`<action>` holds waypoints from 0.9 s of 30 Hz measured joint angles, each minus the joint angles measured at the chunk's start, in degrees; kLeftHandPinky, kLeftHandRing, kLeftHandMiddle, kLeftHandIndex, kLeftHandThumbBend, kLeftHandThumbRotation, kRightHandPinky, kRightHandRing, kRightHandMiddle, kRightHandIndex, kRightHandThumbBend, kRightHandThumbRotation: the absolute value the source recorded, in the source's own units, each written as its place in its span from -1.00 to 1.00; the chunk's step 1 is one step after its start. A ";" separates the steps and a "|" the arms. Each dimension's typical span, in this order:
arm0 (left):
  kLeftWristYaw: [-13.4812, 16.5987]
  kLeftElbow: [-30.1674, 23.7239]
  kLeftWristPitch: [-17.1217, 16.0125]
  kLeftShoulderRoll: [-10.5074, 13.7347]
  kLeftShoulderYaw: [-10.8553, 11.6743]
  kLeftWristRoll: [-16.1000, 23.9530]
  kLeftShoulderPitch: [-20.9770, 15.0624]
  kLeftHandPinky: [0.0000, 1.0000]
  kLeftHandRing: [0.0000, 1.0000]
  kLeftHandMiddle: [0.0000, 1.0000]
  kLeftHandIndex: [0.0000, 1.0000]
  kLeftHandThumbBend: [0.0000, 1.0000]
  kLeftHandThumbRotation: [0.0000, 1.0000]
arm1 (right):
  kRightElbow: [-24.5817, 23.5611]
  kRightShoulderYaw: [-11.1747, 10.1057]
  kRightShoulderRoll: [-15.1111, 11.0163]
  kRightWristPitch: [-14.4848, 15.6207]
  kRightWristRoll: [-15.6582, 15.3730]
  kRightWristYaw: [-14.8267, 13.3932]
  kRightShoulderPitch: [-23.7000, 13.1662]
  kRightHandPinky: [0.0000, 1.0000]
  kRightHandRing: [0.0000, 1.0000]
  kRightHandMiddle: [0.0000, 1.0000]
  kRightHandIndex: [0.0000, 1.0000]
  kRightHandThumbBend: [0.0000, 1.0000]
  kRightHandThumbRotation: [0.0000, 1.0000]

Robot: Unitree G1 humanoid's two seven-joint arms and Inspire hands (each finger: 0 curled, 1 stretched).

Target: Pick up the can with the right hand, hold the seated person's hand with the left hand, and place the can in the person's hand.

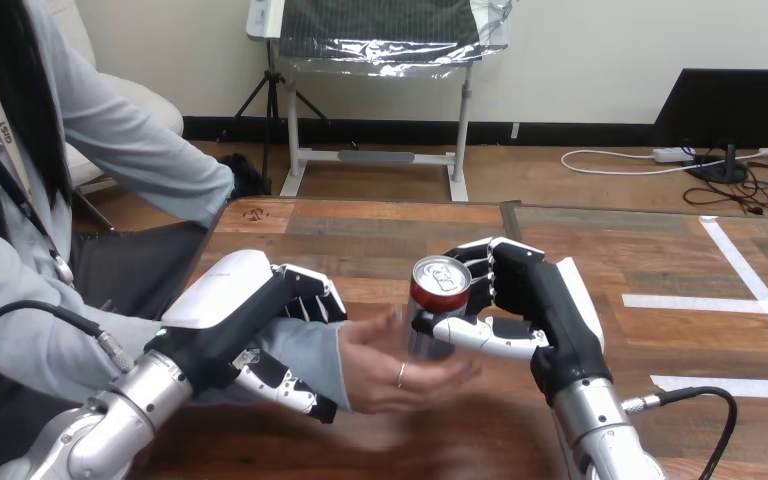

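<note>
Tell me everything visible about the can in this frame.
The can looks like metal: a silver body, a red band under the rim and a silver lid with a pull tab. It is upright, clasped by the right hand, with fingers behind it and the thumb across its front. The person's hand cups it from the left and below, touching it.

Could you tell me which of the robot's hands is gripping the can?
The right hand, fingers curled round the can; the left hand clasps the person's wrist.
</note>
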 measured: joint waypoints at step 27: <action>-0.07 -0.40 0.03 -1.89 1.20 0.00 -0.28 -0.35 -0.27 -0.14 -0.05 1.00 -1.00 | -8.40 2.69 1.36 2.55 -1.03 0.31 4.74 -0.23 -0.13 -0.02 0.01 0.58 -1.00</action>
